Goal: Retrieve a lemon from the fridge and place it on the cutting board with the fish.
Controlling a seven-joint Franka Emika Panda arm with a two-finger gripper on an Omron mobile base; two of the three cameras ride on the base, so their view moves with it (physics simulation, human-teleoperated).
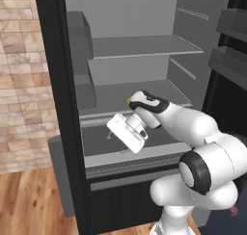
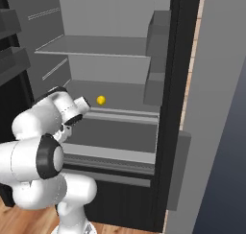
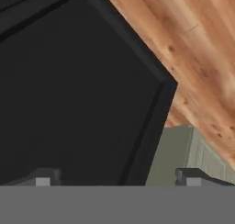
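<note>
Nearest, the white Franka arm rises from the base and bends forward into the open fridge (image 1: 72,133), whose black frame and doors stand tall on both sides. Its gripper (image 3: 117,181) hangs in front of the lower part of the fridge, tilted down and toward the left; in the hand view the two dark fingertips (image 3: 43,178) stand wide apart at the bottom edge with nothing between them, so the jaws are open and empty. Past those tips the hand view looks onto a black panel with a raised edge, wooden floor (image 3: 193,48) and a pale grey-green panelled surface (image 3: 183,159) (what that one belongs to I cannot tell).

Just behind the hand lies the fridge's lower drawer (image 2: 115,132), a shallow grey tray, and nothing shows in the part of it that can be seen. Farther in, on the grey shelf (image 2: 125,91) above the drawer, sits the lemon (image 2: 101,100), small and bright yellow, alone toward the left of the shelf in the right base view; in the left base view only a sliver of it peeks out beside the arm's wrist. Higher still, the upper shelf (image 1: 144,46) is bare grey. Grey bins (image 2: 158,36) hang on the doors. A brick wall (image 1: 21,84) stands left of the fridge
</note>
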